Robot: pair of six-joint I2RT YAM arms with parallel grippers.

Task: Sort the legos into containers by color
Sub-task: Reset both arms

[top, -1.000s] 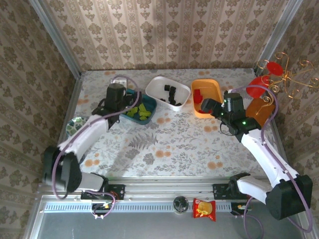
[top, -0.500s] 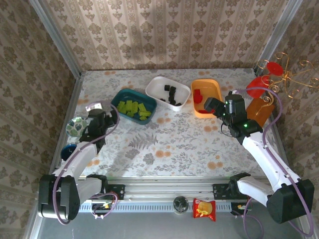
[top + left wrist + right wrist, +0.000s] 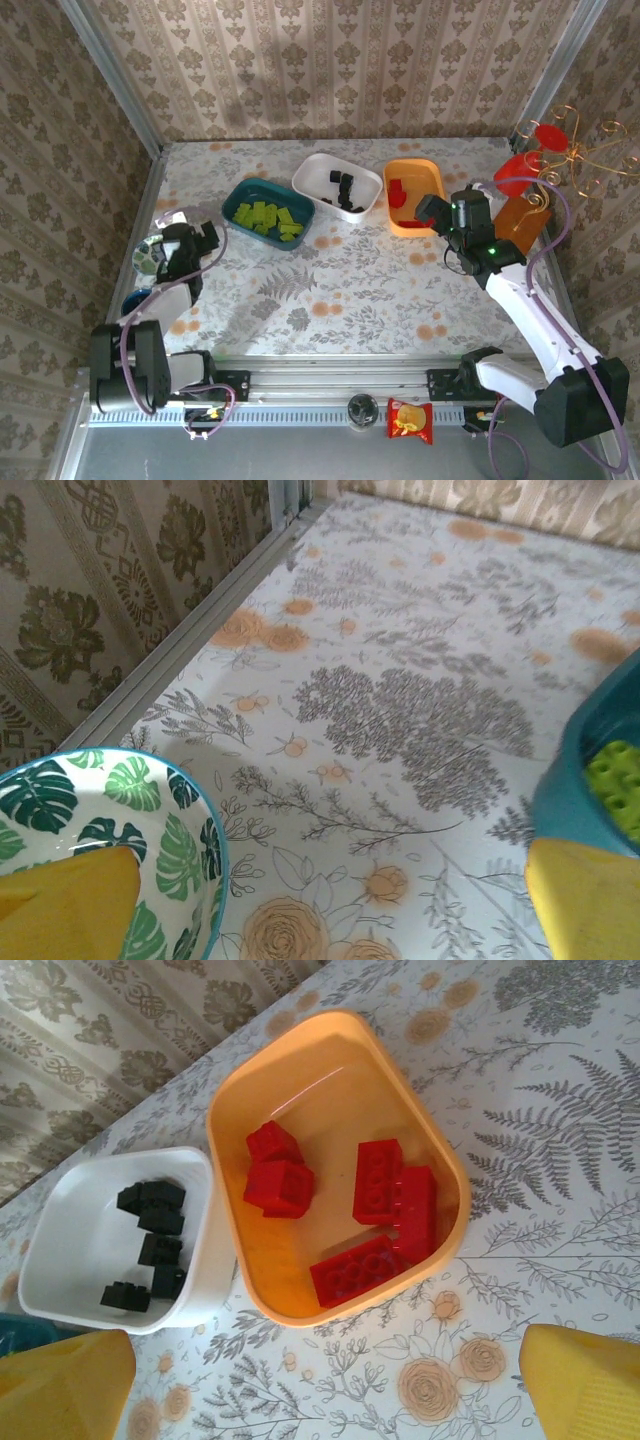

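Note:
Three containers stand in a row at the back. The teal tray [image 3: 232, 196] holds lime-green legos [image 3: 268, 218], the white tray [image 3: 310, 170] black cubes [image 3: 345, 190], and the orange tray [image 3: 415, 164] red bricks [image 3: 397, 190]. My left gripper [image 3: 203, 238] is open and empty, low over the table left of the teal tray [image 3: 585, 780]; a green brick [image 3: 620, 780] shows at its edge. My right gripper [image 3: 428, 210] hangs open and empty over the near rim of the orange tray [image 3: 330, 1080], with the red bricks [image 3: 385, 1185] and the white tray [image 3: 70, 1210] in view.
A leaf-patterned bowl [image 3: 150, 255] [image 3: 100, 800] sits right beside my left gripper, with a dark blue cup [image 3: 135, 300] nearer the front. A gold wire stand with red discs [image 3: 530, 160] stands at the right wall. A snack packet [image 3: 410, 420] lies below the rail.
My left arm has pulled back from over the teal tray, leftward and toward the front, ending beside the patterned bowl. The right gripper has shifted only slightly.

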